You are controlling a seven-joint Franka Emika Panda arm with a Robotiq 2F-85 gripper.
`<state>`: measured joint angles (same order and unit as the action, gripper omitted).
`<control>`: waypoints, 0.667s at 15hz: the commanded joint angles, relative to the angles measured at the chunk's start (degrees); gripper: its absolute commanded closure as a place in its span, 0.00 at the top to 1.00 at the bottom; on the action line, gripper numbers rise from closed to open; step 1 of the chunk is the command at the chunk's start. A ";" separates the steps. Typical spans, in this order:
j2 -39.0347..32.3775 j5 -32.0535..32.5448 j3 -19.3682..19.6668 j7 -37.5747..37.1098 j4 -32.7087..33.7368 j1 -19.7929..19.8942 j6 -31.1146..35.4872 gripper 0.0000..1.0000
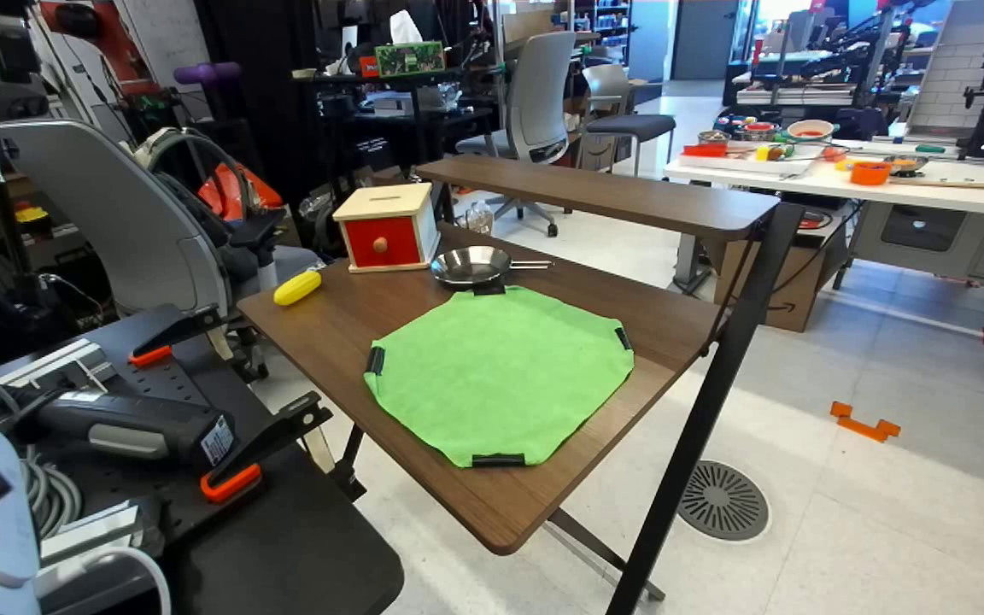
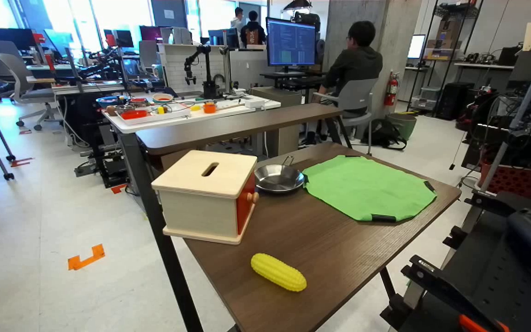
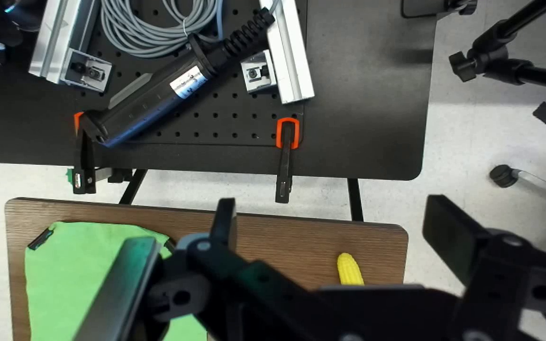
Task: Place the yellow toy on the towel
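Note:
The yellow toy, a ridged corn-like piece (image 1: 297,288) (image 2: 278,272), lies on the brown table (image 1: 330,342) near its edge in both exterior views. Its tip also shows in the wrist view (image 3: 349,269); the rest is hidden behind the gripper body. The green towel (image 1: 505,376) (image 2: 371,189) lies flat on the same table, apart from the toy, with black clips or tape at its edges. Part of it shows in the wrist view (image 3: 78,260). My gripper (image 3: 335,222) is open and empty, its fingers wide apart, well above the table. I can make it out at the top-left corner of the first exterior view, but not in the second.
A wooden box with a red front (image 1: 381,243) (image 2: 201,212) stands near the toy. A steel pan (image 1: 462,267) (image 2: 279,179) sits between box and towel. A raised shelf (image 1: 594,195) spans one table side. A black bench (image 3: 368,94) with clamps and tools stands alongside.

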<state>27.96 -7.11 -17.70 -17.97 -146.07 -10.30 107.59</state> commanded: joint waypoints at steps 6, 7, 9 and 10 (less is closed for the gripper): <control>-6.20 3.65 -0.52 -5.87 2.62 1.78 12.99 1.00; -7.62 4.31 -0.52 -6.44 3.16 2.04 14.94 1.00; -12.00 6.57 -0.53 -7.87 4.89 2.94 19.16 1.00; -15.36 7.44 -0.17 -7.92 6.31 3.34 20.92 1.00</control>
<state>20.77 -2.57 -17.70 -24.00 -144.14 -8.61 124.05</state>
